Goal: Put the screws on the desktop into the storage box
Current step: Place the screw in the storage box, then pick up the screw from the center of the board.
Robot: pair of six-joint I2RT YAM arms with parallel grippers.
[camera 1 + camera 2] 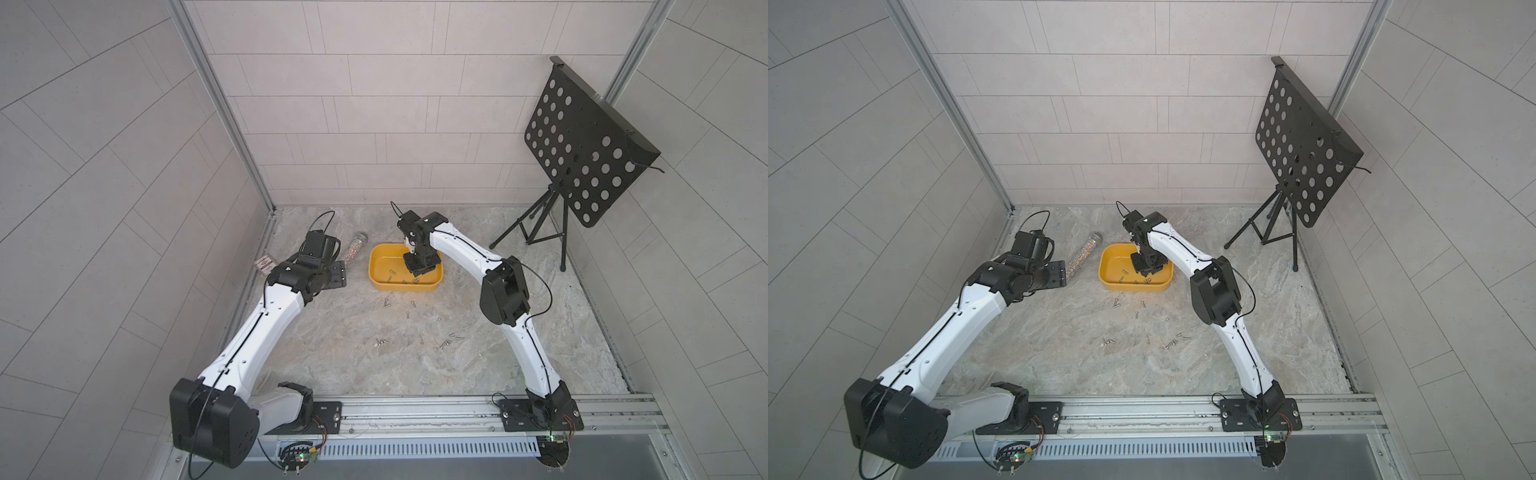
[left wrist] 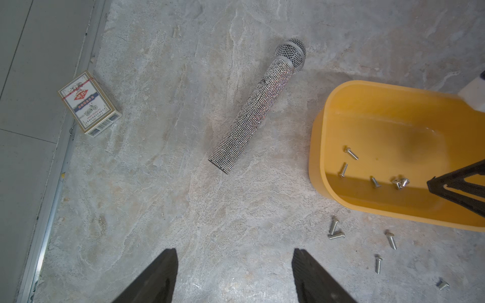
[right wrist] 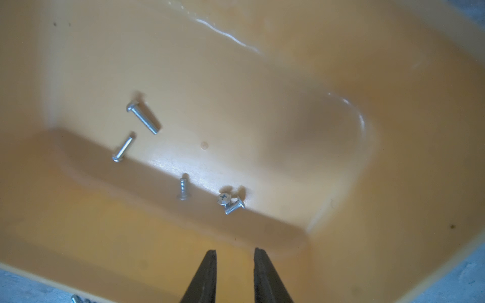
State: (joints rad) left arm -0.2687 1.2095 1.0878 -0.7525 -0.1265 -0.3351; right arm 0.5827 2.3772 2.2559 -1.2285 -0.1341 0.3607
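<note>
Five screws (image 3: 143, 117) lie in the yellow storage box (image 3: 78, 223). Over a dozen are scattered on the desktop (image 1: 332, 374), so most work remains. The right gripper (image 3: 235, 252) hangs over the box, slightly parted and empty. The left gripper (image 2: 234, 251) is spread wide, empty.

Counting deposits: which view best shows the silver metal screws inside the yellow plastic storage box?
Right wrist view: five silver metal screws, close-up on the yellow plastic storage box floor. Left wrist shows them smaller; both top views, specks.
</note>
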